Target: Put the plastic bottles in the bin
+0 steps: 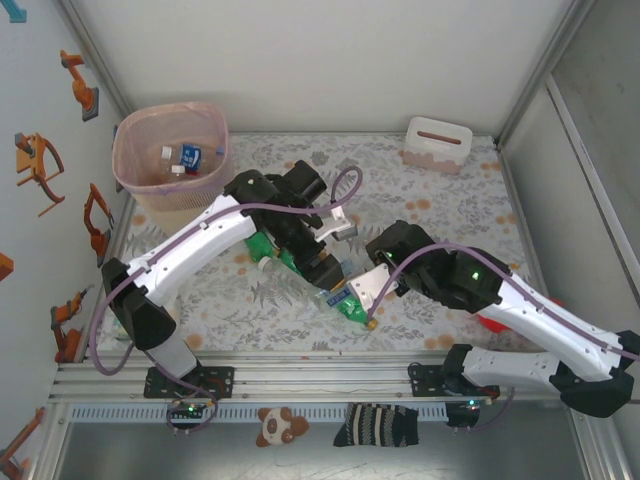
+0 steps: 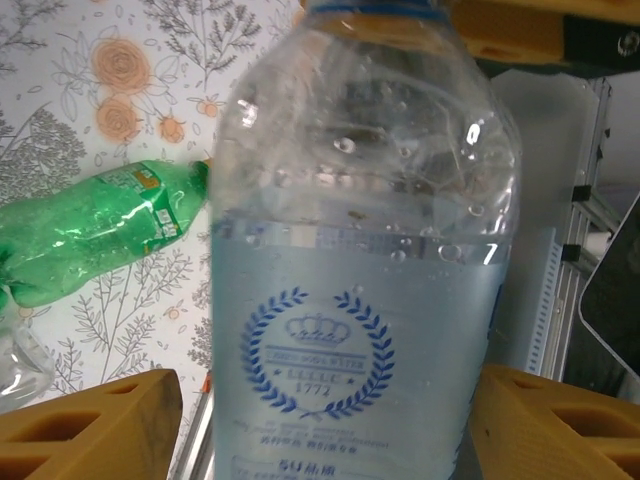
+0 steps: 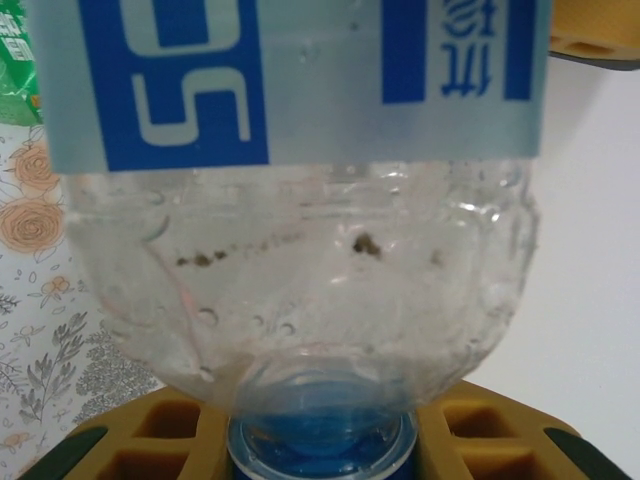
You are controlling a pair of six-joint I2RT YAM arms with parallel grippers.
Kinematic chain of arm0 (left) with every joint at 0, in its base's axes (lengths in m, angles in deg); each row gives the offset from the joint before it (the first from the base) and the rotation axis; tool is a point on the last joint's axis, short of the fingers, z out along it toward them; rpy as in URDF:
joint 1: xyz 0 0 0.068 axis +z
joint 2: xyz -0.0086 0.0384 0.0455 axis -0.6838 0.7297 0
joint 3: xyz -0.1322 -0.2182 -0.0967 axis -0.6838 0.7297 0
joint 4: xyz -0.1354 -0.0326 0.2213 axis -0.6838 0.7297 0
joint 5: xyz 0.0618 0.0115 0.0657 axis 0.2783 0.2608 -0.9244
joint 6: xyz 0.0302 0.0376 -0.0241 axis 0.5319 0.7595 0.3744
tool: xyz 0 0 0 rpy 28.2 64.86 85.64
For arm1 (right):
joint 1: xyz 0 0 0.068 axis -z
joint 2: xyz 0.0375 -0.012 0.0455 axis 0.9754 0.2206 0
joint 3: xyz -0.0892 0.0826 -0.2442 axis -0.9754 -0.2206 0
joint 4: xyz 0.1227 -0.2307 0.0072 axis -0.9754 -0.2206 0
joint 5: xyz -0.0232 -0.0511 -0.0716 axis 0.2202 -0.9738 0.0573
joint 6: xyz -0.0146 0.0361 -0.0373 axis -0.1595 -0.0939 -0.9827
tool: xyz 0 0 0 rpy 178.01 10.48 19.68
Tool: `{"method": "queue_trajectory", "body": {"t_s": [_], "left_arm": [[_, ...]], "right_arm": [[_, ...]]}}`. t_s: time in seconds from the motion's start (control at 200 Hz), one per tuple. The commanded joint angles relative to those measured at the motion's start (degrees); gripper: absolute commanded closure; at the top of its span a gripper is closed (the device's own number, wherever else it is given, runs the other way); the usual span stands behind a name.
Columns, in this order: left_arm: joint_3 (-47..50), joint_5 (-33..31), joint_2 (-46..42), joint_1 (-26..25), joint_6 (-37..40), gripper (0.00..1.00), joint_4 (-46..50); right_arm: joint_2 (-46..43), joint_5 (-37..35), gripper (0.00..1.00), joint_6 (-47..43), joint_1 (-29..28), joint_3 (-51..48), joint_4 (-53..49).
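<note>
A clear plastic bottle [image 2: 360, 300] with a blue crest label hangs between my two grippers over the table's middle. My right gripper [image 3: 320, 440] is shut on its blue cap [image 3: 320, 455], and the bottle's shoulder [image 3: 300, 260] fills that view. My left gripper [image 2: 330, 420] straddles the bottle's body, open, with a gap showing beside its left finger [image 2: 90, 420]. A green bottle [image 2: 90, 230] lies on the cloth [image 1: 268, 250]. Another bottle [image 1: 350, 303] with a blue label and white cap lies under the grippers. The beige bin [image 1: 122, 150] stands at the far left with bottles [image 1: 185, 155] inside.
A white box with a slot [image 1: 437, 143] sits at the far right. A red object [image 1: 492, 322] peeks from under the right arm. A crushed clear bottle [image 2: 15, 365] lies near the green one. An aluminium rail [image 1: 320, 375] runs along the near edge.
</note>
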Motion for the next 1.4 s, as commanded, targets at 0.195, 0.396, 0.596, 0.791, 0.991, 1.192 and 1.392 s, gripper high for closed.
{"method": "queue_trajectory", "body": {"t_s": [0.195, 0.396, 0.596, 0.791, 0.991, 1.192, 1.392], "left_arm": [[-1.91, 4.90, 0.60, -2.23, 5.19, 0.24, 3.55], [-2.72, 5.10, 0.93, -2.40, 5.65, 0.29, 3.50], [-3.45, 5.11, 1.22, -2.44, 6.09, 0.38, 4.14], [-3.55, 5.05, 1.26, -2.48, 6.58, 0.45, 4.60], [-3.55, 4.94, 1.17, -2.49, 7.06, 0.48, 4.93], [-3.55, 4.79, 0.86, -2.49, 7.06, 0.49, 5.03], [-3.47, 4.22, 0.63, -2.40, 7.19, 0.49, 5.29]], "right_arm": [[-3.08, 1.88, 1.00, 0.15, -0.70, 1.92, 2.93], [-3.42, 2.66, 1.00, 0.07, -1.15, 2.18, 2.88], [-3.05, 2.57, 1.00, 0.07, -1.17, 2.27, 2.59], [-2.84, 2.35, 1.00, 0.07, -1.28, 2.20, 2.85], [-3.34, 2.25, 0.89, 0.34, -1.34, 1.92, 2.18], [-4.54, 2.26, 0.22, 1.94, -1.34, 1.48, 1.11], [-7.63, 3.37, 0.20, 4.80, -1.27, 0.15, 0.87]]}}
